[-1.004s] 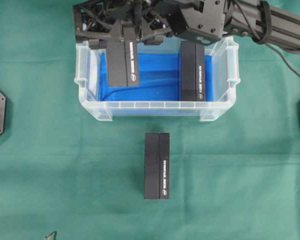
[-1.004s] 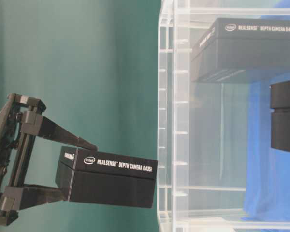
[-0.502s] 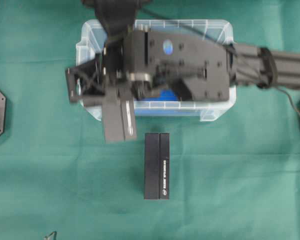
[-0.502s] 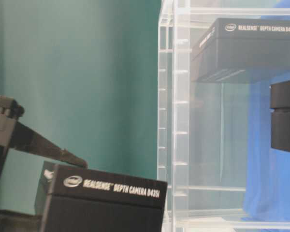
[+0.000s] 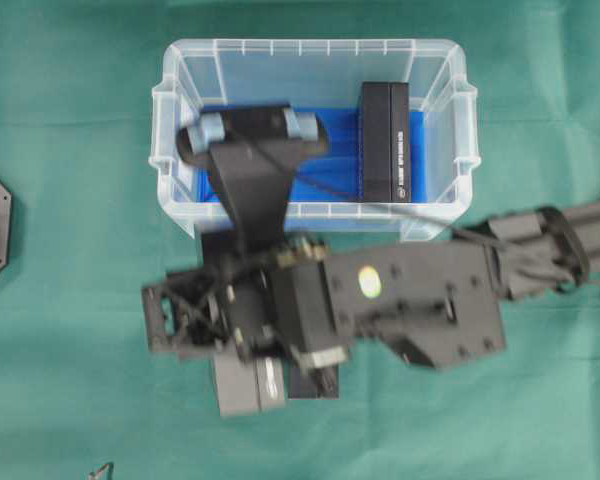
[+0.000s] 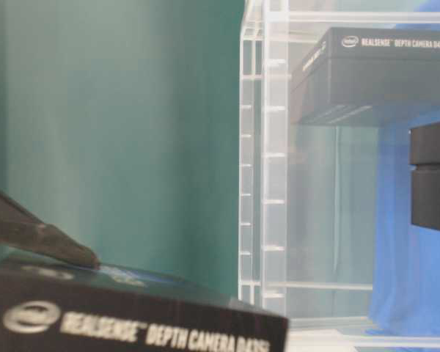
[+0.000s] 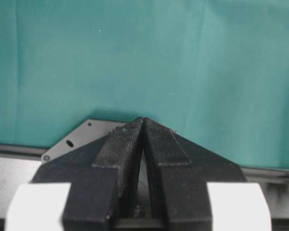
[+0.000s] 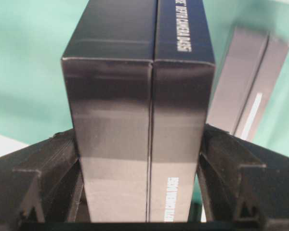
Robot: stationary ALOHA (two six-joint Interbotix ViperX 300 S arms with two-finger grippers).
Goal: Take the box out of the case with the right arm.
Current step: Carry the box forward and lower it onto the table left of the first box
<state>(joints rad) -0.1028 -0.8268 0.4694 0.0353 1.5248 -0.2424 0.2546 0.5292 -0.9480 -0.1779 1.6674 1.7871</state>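
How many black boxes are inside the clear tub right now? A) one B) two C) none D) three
A, one black box stands on the blue cloth inside the clear tub, while the right claw holds another box out over the green table.

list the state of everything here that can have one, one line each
right gripper: shut on the held box
held box: clamped between the fingers, outside the case, above the green cloth
left gripper: shut, empty
case: open-topped, one box inside
box in case: lying on the blue lining, right side
box on table: lying on the green cloth beside the held box
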